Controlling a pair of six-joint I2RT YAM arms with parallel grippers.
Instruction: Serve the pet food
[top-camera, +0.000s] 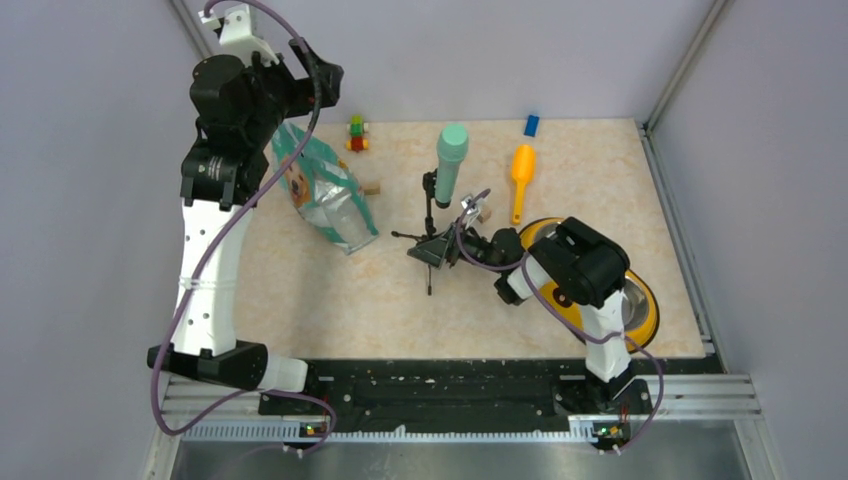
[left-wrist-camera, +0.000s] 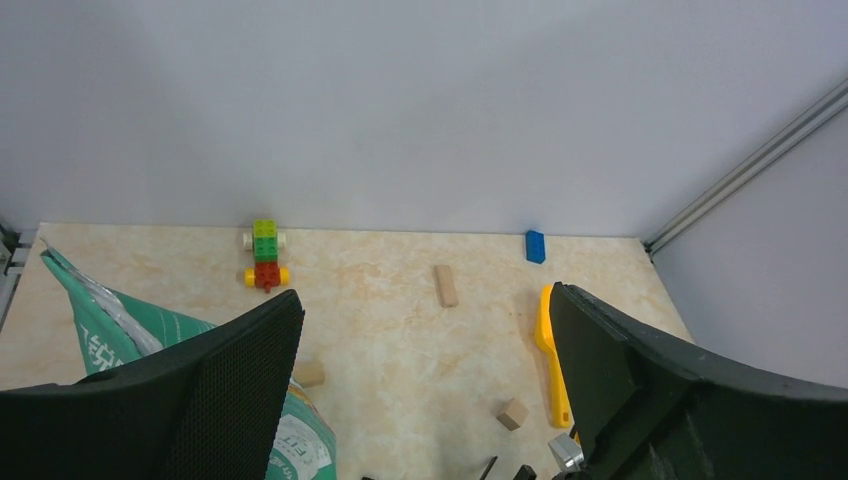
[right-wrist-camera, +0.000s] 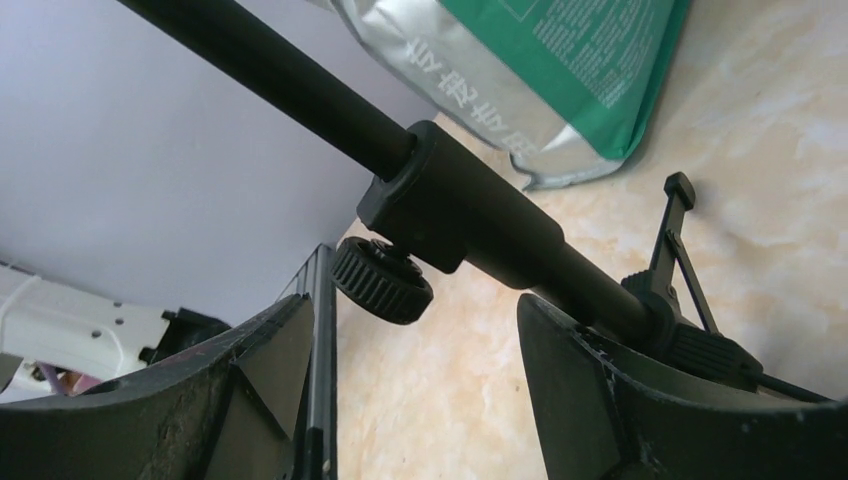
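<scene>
On the beige marbled tabletop, the teal-and-white glossy pouch with the dog's face stands back left. We see no kibble outside it, so the pet food is presumably inside. The yellow-rimmed steel bowl sits near right. We judge serving not yet begun. Our left fingers hang spread wide and empty above the pouch; our right fingers gape either side of the black microphone stand. Next, the left must descend onto the pouch's top.

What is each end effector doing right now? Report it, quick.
Left end effector: open, holding nothing.
Right end effector: open, black stand right in front, not gripped.
</scene>
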